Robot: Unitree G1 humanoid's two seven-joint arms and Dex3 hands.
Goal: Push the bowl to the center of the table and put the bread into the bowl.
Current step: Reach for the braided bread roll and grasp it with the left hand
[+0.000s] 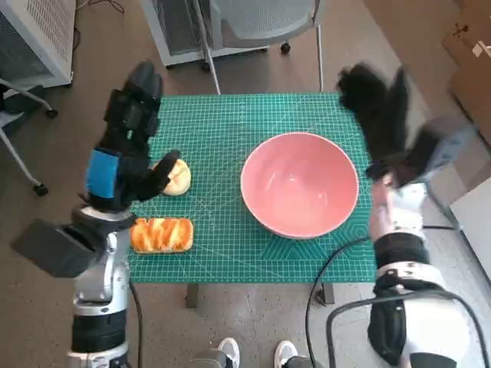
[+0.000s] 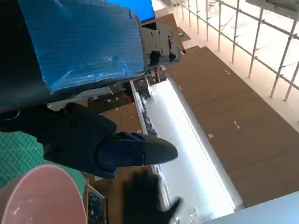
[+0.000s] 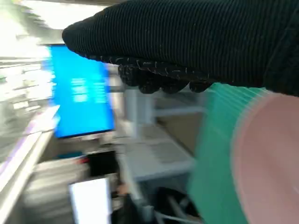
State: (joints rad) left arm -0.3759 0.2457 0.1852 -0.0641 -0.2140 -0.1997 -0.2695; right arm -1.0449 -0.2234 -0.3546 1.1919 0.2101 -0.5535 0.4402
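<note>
Your right hand (image 1: pixel 381 115) hung blurred above the far right corner of the worktop (image 1: pixel 222 130), its fingers (image 1: pixel 397 93) spread and holding nothing, with the rim of the pink bowl (image 1: pixel 299 184) just beside and below them but, as far as the head view showed, not touched. The bowl sat a little right of the middle of the green mat, so I judged the push nearly or not quite finished. To do it well, you needed to lay the flat of those fingers low against the bowl's outer wall on the right side and nudge it gently leftward, not down on the rim, which could tip it.

Your left hand (image 1: pixel 126 153) was raised over the left edge, fingers (image 1: pixel 163 175) apart and empty, with the thumb side high above the round bun (image 1: pixel 176 177), not touching it. The long glazed bread (image 1: pixel 162 234) lay nearer you, just beside your left forearm, well apart from the bowl. Both breads lay outside the bowl.
</note>
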